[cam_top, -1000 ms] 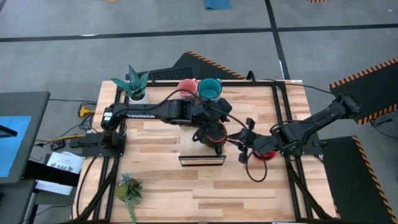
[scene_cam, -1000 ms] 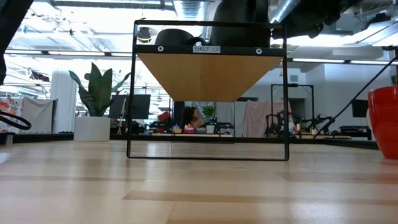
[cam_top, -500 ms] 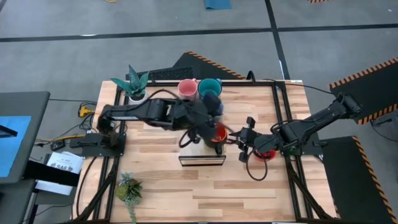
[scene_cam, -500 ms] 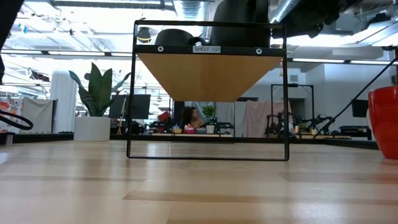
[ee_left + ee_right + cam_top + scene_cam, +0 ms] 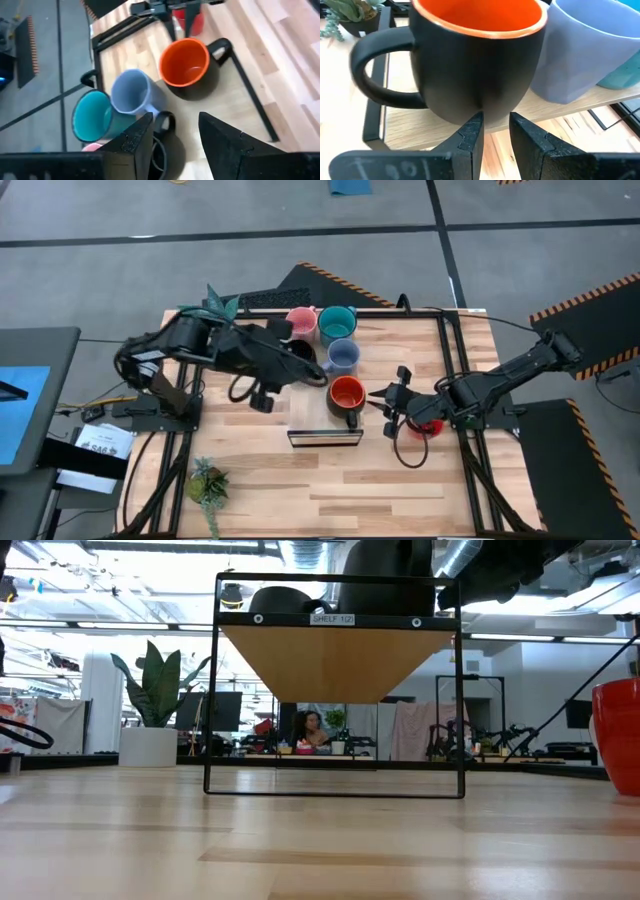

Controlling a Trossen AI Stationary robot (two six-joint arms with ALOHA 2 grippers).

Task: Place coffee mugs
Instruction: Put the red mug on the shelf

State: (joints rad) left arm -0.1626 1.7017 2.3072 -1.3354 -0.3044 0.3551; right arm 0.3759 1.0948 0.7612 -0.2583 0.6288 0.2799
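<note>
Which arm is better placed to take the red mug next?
The right. Its gripper hangs right beside the red mug, fingers open. The left gripper is far off, across the shelf near the black mug.

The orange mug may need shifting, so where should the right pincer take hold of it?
Grip the orange mug by its handle, which sticks out clear on the side away from the pale blue mug. The right pincer probably does best coming in from the open table side.
</note>
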